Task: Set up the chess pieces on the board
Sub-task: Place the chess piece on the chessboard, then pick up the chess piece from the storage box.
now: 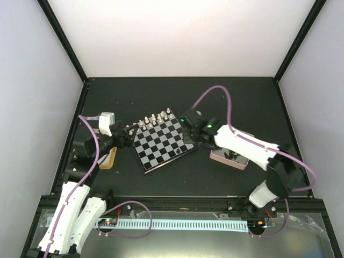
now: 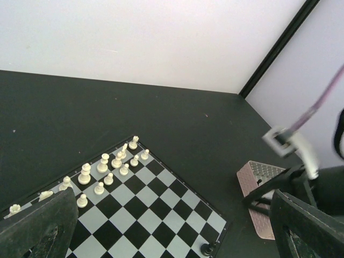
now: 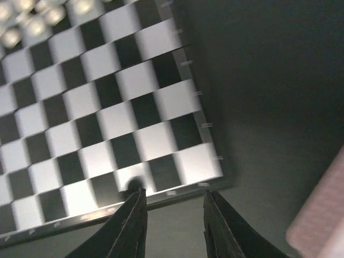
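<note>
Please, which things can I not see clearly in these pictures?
White pieces: blurred in the right wrist view, kinds unreadable.
Black piece: blurred, partly behind a finger of the right gripper.
Pink tray: top view, the right arm covers most; contents too small.
Tan tray: top view, the left arm hides most.

Left arm point(image 1: 70, 207) rises from its base with the forearm leaning inward. I log the left gripper point(image 2: 172, 201) pointing out level, jaws spread wide, nothing between them. Right arm point(image 1: 252, 148) is bent sharply at the elbow, forearm reaching left. Right gripper point(image 3: 173, 196) is pitched down, jaws narrowly parted and empty.
</note>
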